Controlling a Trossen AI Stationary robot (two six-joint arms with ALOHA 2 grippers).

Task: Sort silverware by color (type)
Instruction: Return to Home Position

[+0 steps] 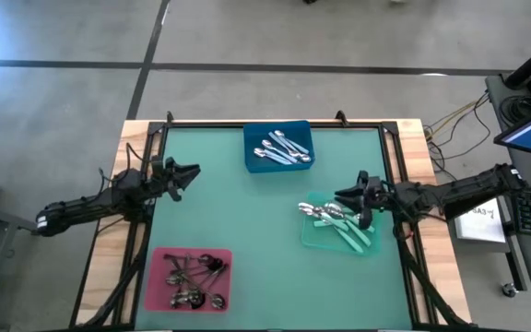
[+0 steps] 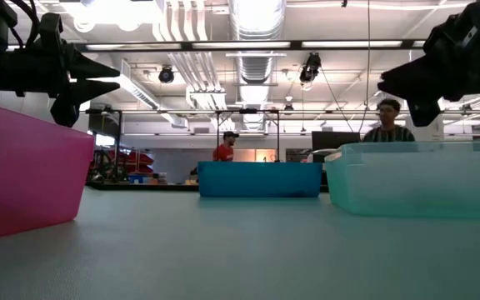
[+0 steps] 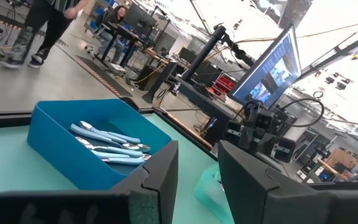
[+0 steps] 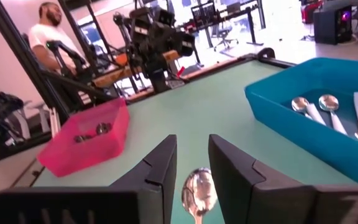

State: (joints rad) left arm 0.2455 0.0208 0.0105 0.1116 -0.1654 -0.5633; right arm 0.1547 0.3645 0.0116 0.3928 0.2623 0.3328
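Note:
The high view shows the spoons in three trays. Silver spoons (image 1: 282,149) lie in the blue tray (image 1: 250,161), dark-handled spoons (image 1: 196,275) in the pink tray (image 1: 155,277), and teal-handled spoons (image 1: 337,218) in the green tray (image 1: 316,238). My right gripper (image 1: 341,195) hovers open above the green tray's far side. A shiny spoon bowl (image 4: 199,190) shows in the gap between its fingers, and nothing hangs from it in the low view (image 2: 386,83). My left gripper (image 1: 192,171) is open and raised near the table's left edge.
In the low view the pink tray (image 2: 23,167) stands near left, the blue tray (image 2: 259,178) far centre and the green tray (image 2: 415,179) on the right. Bare green mat (image 1: 238,212) lies between the trays. People are in the room behind the table.

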